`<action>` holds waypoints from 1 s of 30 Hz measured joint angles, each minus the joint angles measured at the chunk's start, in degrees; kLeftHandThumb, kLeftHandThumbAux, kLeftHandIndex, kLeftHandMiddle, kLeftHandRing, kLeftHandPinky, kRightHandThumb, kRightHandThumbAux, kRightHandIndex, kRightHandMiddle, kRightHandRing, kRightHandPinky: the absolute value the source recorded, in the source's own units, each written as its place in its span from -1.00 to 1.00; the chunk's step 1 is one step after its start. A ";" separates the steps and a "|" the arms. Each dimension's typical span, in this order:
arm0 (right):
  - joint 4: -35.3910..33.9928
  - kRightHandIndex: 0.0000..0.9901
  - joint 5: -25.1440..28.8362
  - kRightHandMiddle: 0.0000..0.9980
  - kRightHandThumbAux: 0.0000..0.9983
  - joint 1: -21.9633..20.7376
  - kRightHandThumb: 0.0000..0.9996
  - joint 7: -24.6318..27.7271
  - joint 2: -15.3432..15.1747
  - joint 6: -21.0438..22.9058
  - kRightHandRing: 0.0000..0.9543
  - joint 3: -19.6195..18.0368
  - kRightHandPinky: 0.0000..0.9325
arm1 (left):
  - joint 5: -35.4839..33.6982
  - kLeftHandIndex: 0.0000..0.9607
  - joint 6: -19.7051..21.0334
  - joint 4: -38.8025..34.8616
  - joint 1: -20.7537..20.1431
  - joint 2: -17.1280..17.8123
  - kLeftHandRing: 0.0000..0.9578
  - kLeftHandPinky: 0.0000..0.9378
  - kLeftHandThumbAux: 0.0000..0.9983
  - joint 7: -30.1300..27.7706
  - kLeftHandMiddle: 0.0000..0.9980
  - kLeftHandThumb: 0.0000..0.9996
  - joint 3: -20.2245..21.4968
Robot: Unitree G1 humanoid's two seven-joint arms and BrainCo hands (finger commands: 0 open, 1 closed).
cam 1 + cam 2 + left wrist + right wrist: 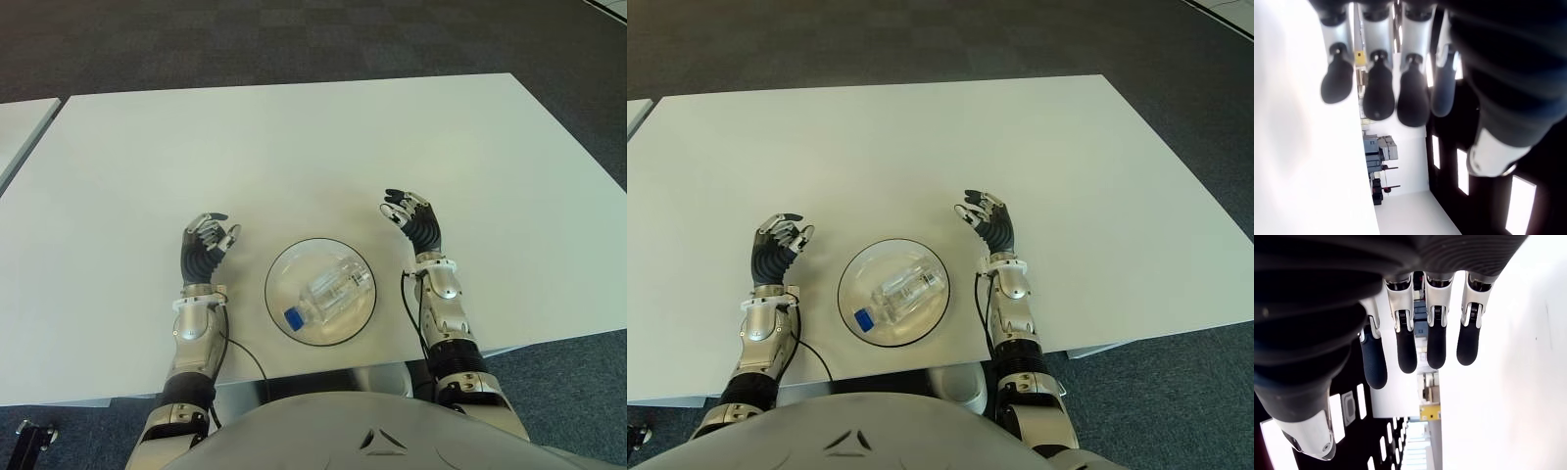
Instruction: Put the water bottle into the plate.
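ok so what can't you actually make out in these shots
- Water bottle label text: too small in both eye views.
- Plate and bottle: absent from both wrist views, which the hands' own fingers fill.
- Whether the left hand or right hand touches the table: eye views can't settle it.

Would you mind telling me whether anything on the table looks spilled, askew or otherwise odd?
Nothing stands out. The water bottle lies on its side inside the plate, cap on, no spill visible. The left hand and right hand flank it, empty.
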 measured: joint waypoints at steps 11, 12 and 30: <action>4.86 -0.11 -0.79 0.61 0.46 -1.16 0.40 -0.98 0.33 -0.80 0.67 0.25 0.68 | 0.09 -0.10 2.26 -1.23 0.74 -0.27 0.50 0.49 0.44 0.00 0.43 0.40 0.00; 5.16 -0.11 -0.99 0.61 0.46 -1.36 0.40 -1.13 0.35 -0.94 0.67 0.28 0.69 | 0.11 -0.10 2.34 -1.35 0.84 -0.29 0.50 0.49 0.44 0.00 0.43 0.40 -0.01; 10.76 -0.11 0.69 0.62 0.46 -2.26 0.41 0.81 1.91 -8.74 0.67 -0.49 0.74 | 0.17 -0.10 4.25 -3.63 2.43 -0.62 0.49 0.48 0.44 0.27 0.42 0.40 0.00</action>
